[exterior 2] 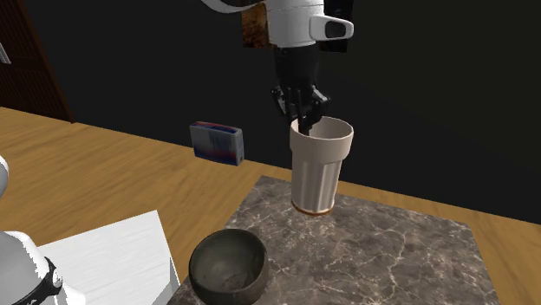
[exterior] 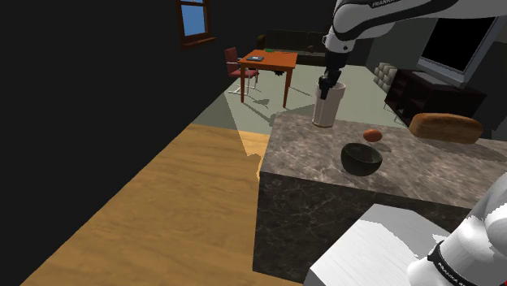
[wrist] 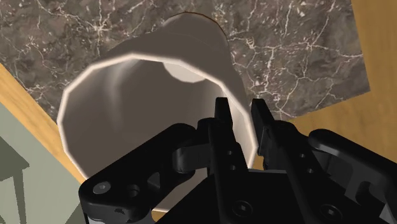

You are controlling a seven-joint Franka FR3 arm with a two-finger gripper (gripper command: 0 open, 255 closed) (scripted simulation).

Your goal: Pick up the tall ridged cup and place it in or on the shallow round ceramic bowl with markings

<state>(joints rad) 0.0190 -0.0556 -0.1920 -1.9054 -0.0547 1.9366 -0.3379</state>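
Shoulder view, upper centre: my gripper (exterior: 327, 88) pinches the rim of the ridged cup (exterior: 327, 110); an orange fruit (exterior: 372, 134), the dark bowl (exterior: 361, 158) and a loaf (exterior: 445, 127) lie lower right.

One cup (exterior 2: 321, 169) at the pincer (exterior 2: 305, 120); near it one bowl (exterior 2: 227, 264), one loaf (exterior: 445, 127), one small orange fruit (exterior: 373, 134).

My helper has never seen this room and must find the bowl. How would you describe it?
Find the dark marble counter beside the white stand. The bowl sits on it near the stand, with a tall cream ridged cup and a small orange round thing farther off. It alone is low, open and dark.
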